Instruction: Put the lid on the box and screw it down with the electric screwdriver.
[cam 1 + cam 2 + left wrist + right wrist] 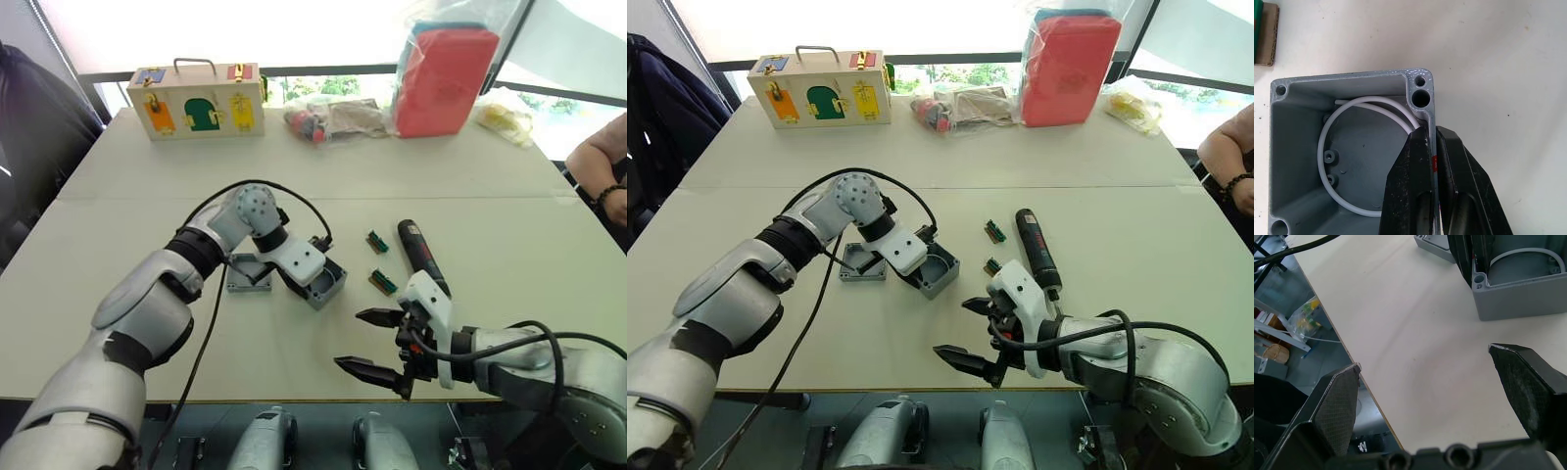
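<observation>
Now the left hand [1432, 161] is clamped on one wall of the box [327, 282], near the frame centre of the left eye view. I think it should hold the box steady and flat on the bench [509, 196]. Just left of the box lies the lid [249, 275]. The right hand [377, 343] is wide apart at lower right, with the screwdriver [419, 253] just above it.

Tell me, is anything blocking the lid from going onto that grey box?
Yes. The left gripper is shut on the box's wall, one finger inside the opening. The lid lies beside it on the table.
</observation>
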You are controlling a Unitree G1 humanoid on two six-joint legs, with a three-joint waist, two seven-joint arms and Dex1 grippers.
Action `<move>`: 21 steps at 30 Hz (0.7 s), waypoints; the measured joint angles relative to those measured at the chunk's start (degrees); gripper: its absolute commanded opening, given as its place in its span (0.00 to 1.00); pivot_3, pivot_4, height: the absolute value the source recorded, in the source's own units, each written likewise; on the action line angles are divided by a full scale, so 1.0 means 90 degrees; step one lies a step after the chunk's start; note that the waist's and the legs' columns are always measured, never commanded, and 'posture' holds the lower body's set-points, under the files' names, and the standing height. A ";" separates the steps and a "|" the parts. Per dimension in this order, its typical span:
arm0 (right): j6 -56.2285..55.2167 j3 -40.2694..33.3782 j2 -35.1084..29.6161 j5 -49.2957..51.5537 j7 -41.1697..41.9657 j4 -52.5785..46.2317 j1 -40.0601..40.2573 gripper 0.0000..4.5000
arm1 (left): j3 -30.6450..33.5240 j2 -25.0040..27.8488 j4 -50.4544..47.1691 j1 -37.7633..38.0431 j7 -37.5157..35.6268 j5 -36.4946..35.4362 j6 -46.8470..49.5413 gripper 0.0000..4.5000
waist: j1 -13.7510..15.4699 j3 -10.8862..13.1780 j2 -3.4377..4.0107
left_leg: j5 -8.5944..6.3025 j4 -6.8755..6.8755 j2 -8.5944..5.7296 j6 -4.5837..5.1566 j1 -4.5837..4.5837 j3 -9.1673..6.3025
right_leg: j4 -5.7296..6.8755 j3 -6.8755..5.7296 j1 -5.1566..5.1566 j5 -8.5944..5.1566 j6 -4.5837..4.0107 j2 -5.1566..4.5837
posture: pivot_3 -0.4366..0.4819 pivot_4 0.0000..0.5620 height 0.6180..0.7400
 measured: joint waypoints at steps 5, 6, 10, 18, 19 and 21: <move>-0.0001 0.0056 0.0000 -0.0018 0.0032 0.0002 -0.0018 1.00 | 0.0135 0.0003 0.0003 0.0000 0.0000 -0.0001 -0.0319 0.04 | 0.0001 0.0000 0.0000 | -0.0001 0.0005 -0.0001 0.0002 -0.0004 0.0000 | 0.0000 0.0000 0.0000 0.0000 0.0000 -0.0002 | 0.48 0.27 1.00; -0.0002 0.0059 0.0000 -0.0025 0.0050 0.0002 -0.0017 1.00 | 0.0157 0.0010 -0.0001 0.0000 0.0000 -0.0005 -0.0450 0.04 | -0.0001 0.0000 0.0000 | -0.0001 0.0005 -0.0001 0.0002 -0.0003 0.0000 | 0.0000 0.0000 0.0000 0.0000 0.0000 -0.0002 | 0.48 0.27 1.00; -0.0006 0.0059 -0.0009 -0.0072 0.0115 0.0002 -0.0015 1.00 | 0.0156 0.0016 0.0027 -0.0003 0.0000 -0.0007 -0.0987 0.04 | 0.0000 0.0000 0.0000 | -0.0002 0.0006 -0.0001 0.0002 -0.0004 0.0000 | 0.0000 0.0000 0.0000 0.0000 0.0000 -0.0002 | 0.48 0.27 1.00; -0.0006 0.0059 0.0001 -0.0063 0.0114 0.0002 -0.0012 1.00 | -0.0176 0.0024 0.0313 -0.0200 0.0001 -0.0051 -0.1276 0.16 | 0.0000 0.0000 0.0000 | -0.0002 0.0007 -0.0002 0.0002 -0.0004 0.0000 | 0.0000 0.0000 0.0000 0.0000 0.0001 -0.0002 | 0.48 0.27 1.00; -0.0006 0.0058 0.0006 -0.0060 0.0110 0.0002 -0.0012 1.00 | -0.0284 0.0052 0.0307 -0.0236 0.0002 -0.0146 -0.1215 0.22 | -0.0002 0.0000 0.0000 | -0.0002 0.0007 -0.0001 0.0003 -0.0004 0.0001 | 0.0001 0.0000 0.0000 0.0000 0.0001 -0.0002 | 0.48 0.27 1.00; -0.0006 0.0058 0.0014 -0.0058 0.0109 0.0002 -0.0001 1.00 | -0.0449 0.0125 0.0251 -0.0281 0.0001 -0.0336 -0.1060 0.40 | -0.0007 0.0000 0.0000 | -0.0002 0.0007 -0.0001 0.0003 -0.0004 0.0000 | 0.0001 0.0000 0.0000 0.0000 0.0001 -0.0002 | 0.48 0.27 1.00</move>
